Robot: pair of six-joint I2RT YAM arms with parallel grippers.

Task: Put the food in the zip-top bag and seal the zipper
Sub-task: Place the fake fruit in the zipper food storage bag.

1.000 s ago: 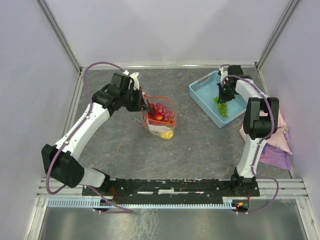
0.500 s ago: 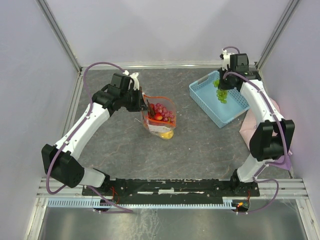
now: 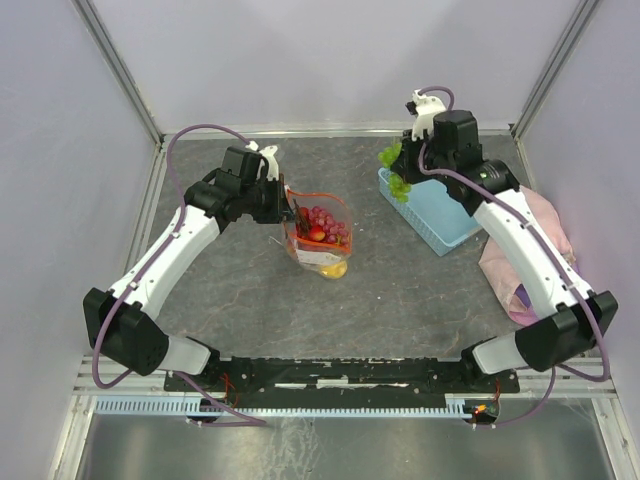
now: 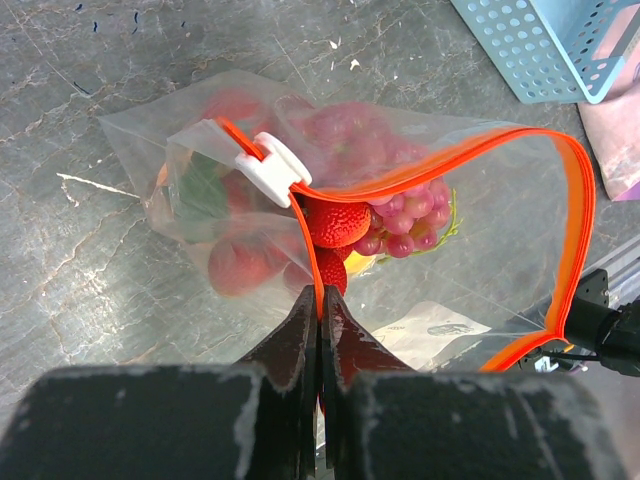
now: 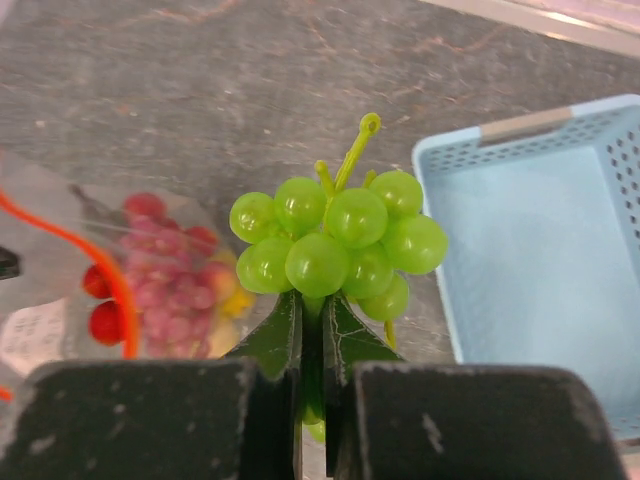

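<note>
Right wrist view: your right gripper point(image 5: 312, 335) is clamped on the green grapes point(image 5: 335, 245), beside the basket point(image 5: 530, 260). The zip-top bag point(image 4: 500, 240) stands on the counter point(image 3: 400, 290) to its left, mouth pinched open at the zipper point(image 4: 450, 160) by the left gripper point(image 4: 320, 315); carry leftward.

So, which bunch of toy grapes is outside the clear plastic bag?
The green bunch, clamped in the right gripper; the purple bunch lies inside the bag.
</note>
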